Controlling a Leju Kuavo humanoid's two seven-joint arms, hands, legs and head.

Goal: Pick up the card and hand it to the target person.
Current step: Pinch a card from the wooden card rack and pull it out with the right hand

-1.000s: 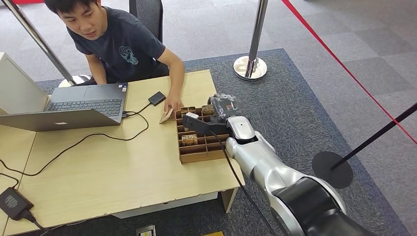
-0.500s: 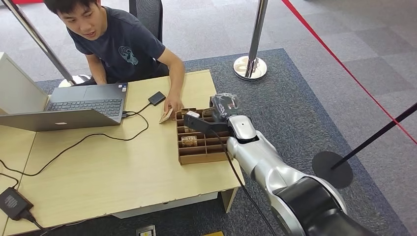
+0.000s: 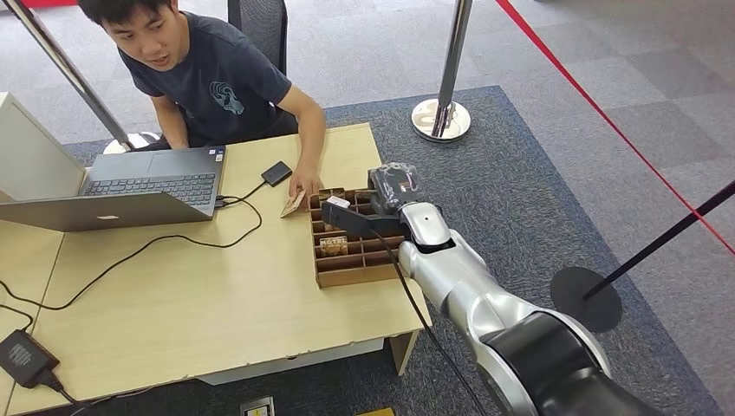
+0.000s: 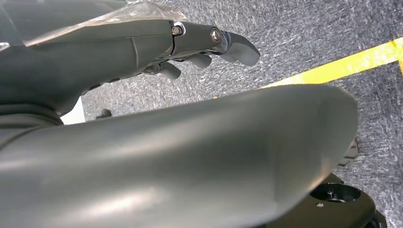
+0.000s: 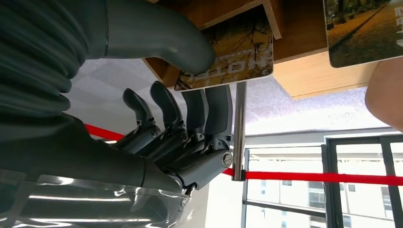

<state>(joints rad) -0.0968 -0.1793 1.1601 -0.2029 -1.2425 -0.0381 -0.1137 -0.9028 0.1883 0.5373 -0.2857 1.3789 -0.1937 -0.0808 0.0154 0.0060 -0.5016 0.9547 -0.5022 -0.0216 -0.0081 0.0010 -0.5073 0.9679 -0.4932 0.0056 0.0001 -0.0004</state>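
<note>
- The light wooden surface point(image 3: 217, 295) stands on grey carpet point(image 3: 537, 69), partly over a darker mat point(image 3: 511, 199); a red belt hangs above the floor and a chrome post point(image 3: 451, 69) rises from a round base beyond the far edge.
- A person point(image 3: 217, 78) in a dark shirt sits at the far side, one hand point(image 3: 305, 184) resting on the surface beside a loose card point(image 3: 293, 204).
- A brown divided tray point(image 3: 351, 260) sits at the right end of the surface; several slots hold cards standing on edge, one of them at point(image 3: 333, 246).
- The right hand point(image 3: 392, 186) hovers over the tray's far end. In the right wrist view the thumb presses the card point(image 5: 228, 54), an autumn-tree picture, at the tray's wooden edge, with the dark fingers point(image 5: 199, 114) just under it; whether they truly clamp it cannot be told. A second card point(image 5: 366, 31) lies close by.
- The left hand point(image 4: 190, 47) hangs over carpet with a yellow stripe point(image 4: 342, 66), its fingers loosely apart, nothing in them.
- An open laptop point(image 3: 130, 186), a small black device point(image 3: 276, 172), a black cable point(image 3: 139, 251) and a power brick point(image 3: 22, 357) occupy the left part.
</note>
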